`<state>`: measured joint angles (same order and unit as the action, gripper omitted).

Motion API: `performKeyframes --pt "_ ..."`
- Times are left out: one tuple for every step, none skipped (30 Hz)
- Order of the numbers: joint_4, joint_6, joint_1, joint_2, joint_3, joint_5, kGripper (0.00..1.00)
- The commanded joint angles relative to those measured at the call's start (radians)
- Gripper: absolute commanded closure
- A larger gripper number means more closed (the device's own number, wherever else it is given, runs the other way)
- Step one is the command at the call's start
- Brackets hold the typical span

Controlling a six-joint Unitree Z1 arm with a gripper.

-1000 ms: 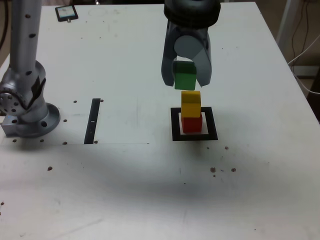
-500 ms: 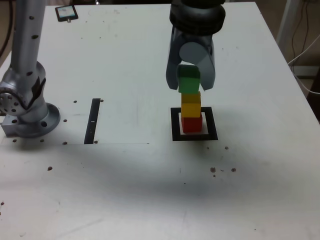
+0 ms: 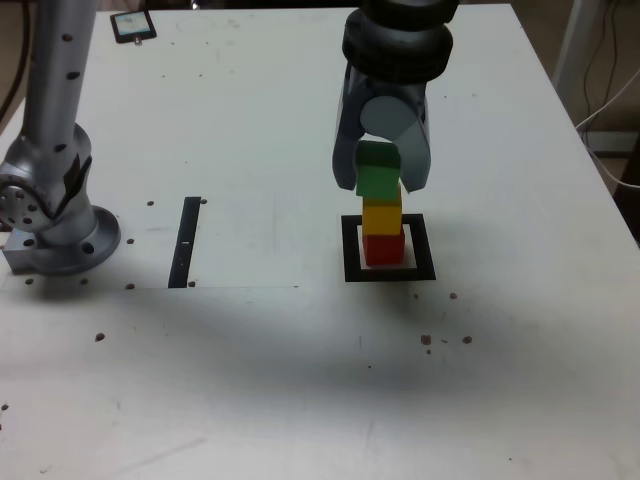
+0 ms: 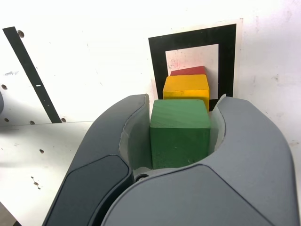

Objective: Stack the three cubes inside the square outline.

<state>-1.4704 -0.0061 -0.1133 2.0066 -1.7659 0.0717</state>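
Note:
Inside the black square outline (image 3: 390,270) (image 4: 157,52) the red cube (image 3: 383,248) (image 4: 188,71) stands on the pale centre with the yellow cube (image 3: 381,215) (image 4: 186,89) on top of it. My gripper (image 3: 380,178) (image 4: 180,132) is shut on the green cube (image 3: 377,172) (image 4: 179,132), which sits right on top of the yellow cube; I cannot tell whether it rests on it. In the wrist view the grey fingers (image 4: 117,141) press both sides of the green cube.
The arm's grey base (image 3: 50,200) stands at the exterior view's left. A narrow black strip (image 3: 186,242) (image 4: 30,73) lies between the base and the outline. A small dark-framed card (image 3: 132,26) lies at the far left corner. The table's right edge (image 3: 575,130) is near.
My gripper has come down with the green cube, from a gap above the yellow cube to right on top of it, and shifted slightly to the exterior view's right.

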Motion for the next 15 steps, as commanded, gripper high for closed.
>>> performKeyframes --pt "-0.001 -0.001 0.0 0.008 0.003 -0.001 0.64" --pt "-0.001 0.0 0.0 0.009 0.004 -0.001 0.6" --pt "-0.001 0.001 0.0 0.01 0.006 -0.001 0.57" --pt "-0.001 0.001 0.0 0.01 0.008 -0.001 0.54" --pt "-0.001 0.002 0.0 0.01 0.009 -0.001 0.52" --pt "0.0 0.003 0.0 0.01 0.011 -0.001 0.5" --pt "0.001 0.003 0.0 0.011 0.013 -0.001 0.49" --pt "0.002 0.004 0.0 0.011 0.014 -0.002 0.48" --pt "0.005 0.005 0.0 0.01 0.015 -0.002 0.46" --pt "0.009 0.007 -0.001 0.01 0.016 -0.002 0.42" --pt "0.015 0.011 -0.001 0.01 0.018 -0.002 0.36" --pt "0.024 0.015 -0.002 0.009 0.023 -0.003 0.26" --pt "0.031 0.018 -0.002 0.008 0.026 -0.003 0.19" --pt "0.037 0.021 -0.003 0.007 0.029 -0.003 0.12" --pt "0.042 0.024 -0.003 0.006 0.031 -0.003 0.07"
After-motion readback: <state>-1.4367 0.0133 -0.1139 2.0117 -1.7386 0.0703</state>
